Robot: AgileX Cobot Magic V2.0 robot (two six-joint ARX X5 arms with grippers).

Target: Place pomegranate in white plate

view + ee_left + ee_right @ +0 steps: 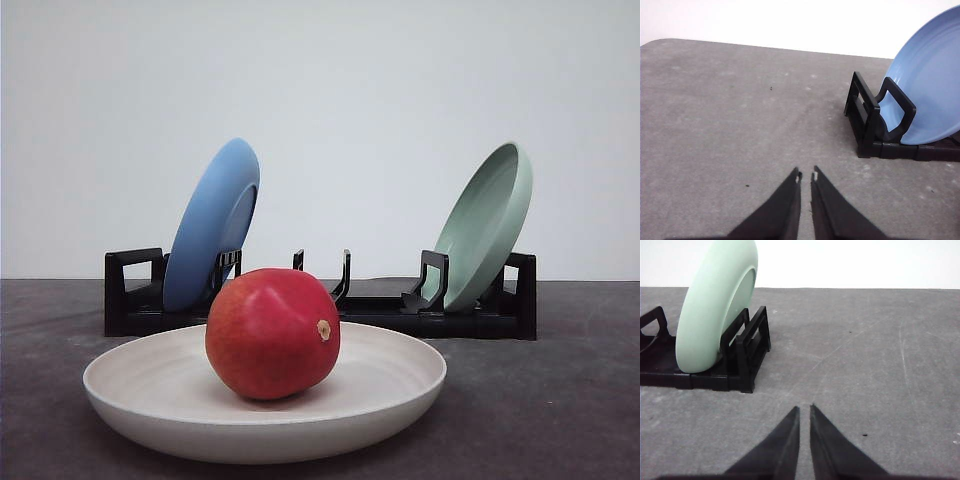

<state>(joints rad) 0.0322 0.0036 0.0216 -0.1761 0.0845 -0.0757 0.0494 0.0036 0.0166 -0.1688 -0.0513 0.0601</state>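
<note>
Since the pomegranate already sits in the white plate, a little left of the plate's middle with its tan stem nub turned to the right, you can judge the placing step finished — what is left looks like a check and a tidy retreat. The fruit rests on the plate floor, upright enough and clear of the rim, so nothing calls for another grasp.

Your left gripper hangs over bare grey table, its fingers pressed nearly together with only a thin slit between the tips, holding nothing. Your right gripper is the same — tips almost meeting, empty, over open table. Each is well apart from the black rack carrying the blue plate and the pale green plate.

If you move at all, keep both arms wide of that rack; I judge a nudge there could tip the standing plates.
</note>
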